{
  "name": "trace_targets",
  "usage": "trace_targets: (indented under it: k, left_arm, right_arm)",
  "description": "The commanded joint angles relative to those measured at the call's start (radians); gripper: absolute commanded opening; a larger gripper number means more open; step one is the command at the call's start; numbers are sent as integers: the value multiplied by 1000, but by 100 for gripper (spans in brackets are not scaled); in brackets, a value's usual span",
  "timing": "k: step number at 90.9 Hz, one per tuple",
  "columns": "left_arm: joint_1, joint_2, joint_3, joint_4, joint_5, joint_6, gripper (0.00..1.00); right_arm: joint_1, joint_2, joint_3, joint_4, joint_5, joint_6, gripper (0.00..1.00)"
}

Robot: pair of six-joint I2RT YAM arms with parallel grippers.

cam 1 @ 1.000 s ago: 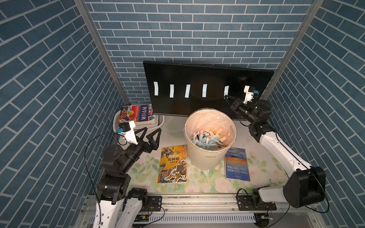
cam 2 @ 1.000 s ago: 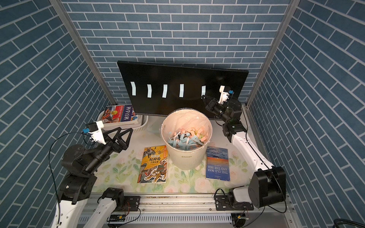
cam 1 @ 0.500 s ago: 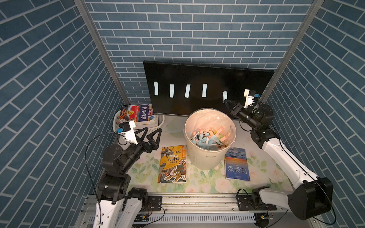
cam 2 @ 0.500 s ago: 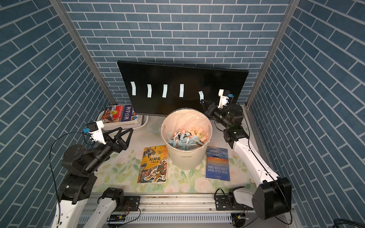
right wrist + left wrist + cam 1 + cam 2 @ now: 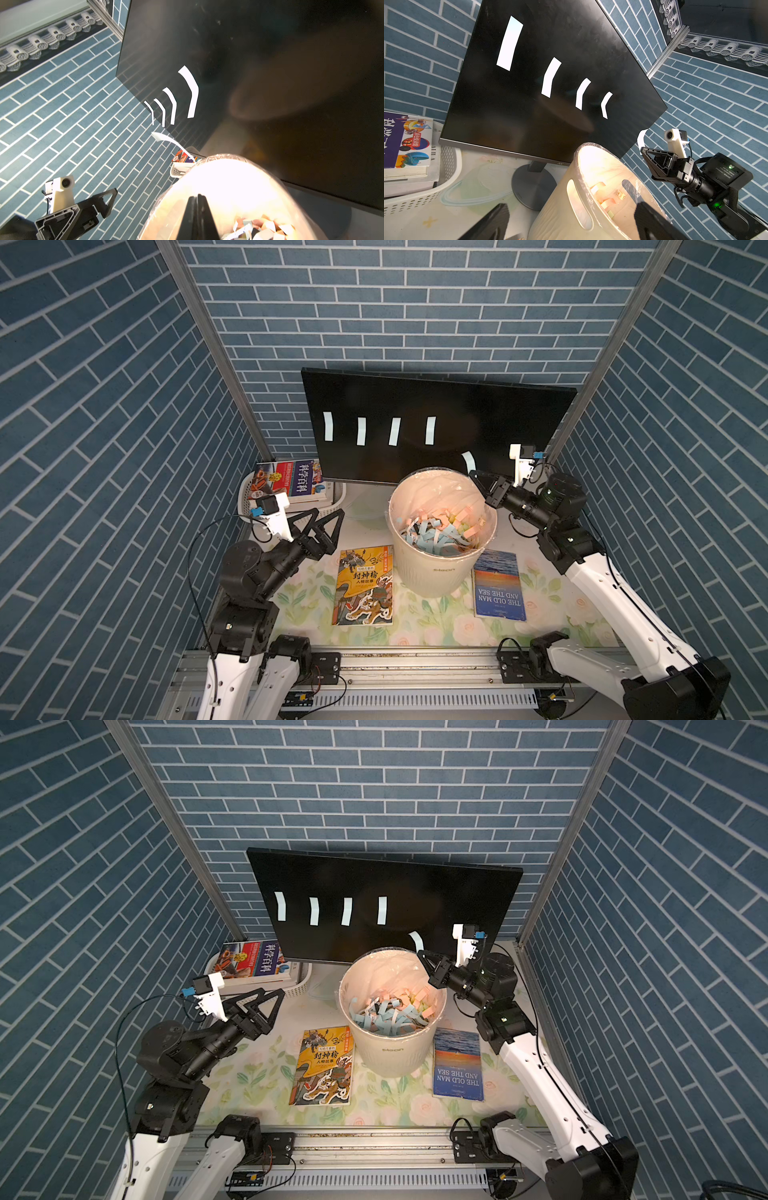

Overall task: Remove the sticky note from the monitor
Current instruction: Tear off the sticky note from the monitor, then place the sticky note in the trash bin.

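Top views both show the right end effector (image 5: 474, 475) now down at the far rim of the bin (image 5: 440, 572), pinched shut on one note (image 5: 468, 459) that a second ago was still on the monitor (image 5: 498, 418). That note is clear of the glass (curling up from the fingertips), so the peel looks done and a drop into the bin seems next. On the monitor the other four notes (image 5: 360, 431) remain. The left end effector (image 5: 328, 513) has stayed wide and empty over the bench (image 5: 436, 622).
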Motion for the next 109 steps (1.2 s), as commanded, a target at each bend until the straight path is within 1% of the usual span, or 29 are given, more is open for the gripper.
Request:
trace_targets:
  k: [1, 11, 25, 40, 69, 97, 105, 109]
  left_arm:
    - [-1, -3, -16, 43, 4, -22, 100]
    - [-1, -10, -31, 53, -28, -38, 100]
    - [-1, -2, -40, 62, -37, -48, 100]
    - [-1, 0, -52, 75, -79, -59, 100]
    - [-2, 27, -76, 142, -124, -116, 100]
    - [0, 90, -42, 193, -125, -129, 100]
    - [-1, 110, -31, 207, -114, -129, 100]
    - [-1, 117, -29, 215, -110, -130, 100]
  right_arm:
    - [40, -22, 13, -132, 52, -120, 0]
    - [89, -31, 21, -185, 100, -157, 0]
    - [141, -28, 31, -245, 151, -197, 0]
    - [174, -41, 32, -275, 213, -222, 0]
    - [217, -57, 80, -350, 289, -261, 0]
    - [299, 18, 183, -435, 384, -286, 0]
    - [327, 43, 200, -447, 410, -290, 4]
    - [339, 53, 208, -454, 422, -291, 8]
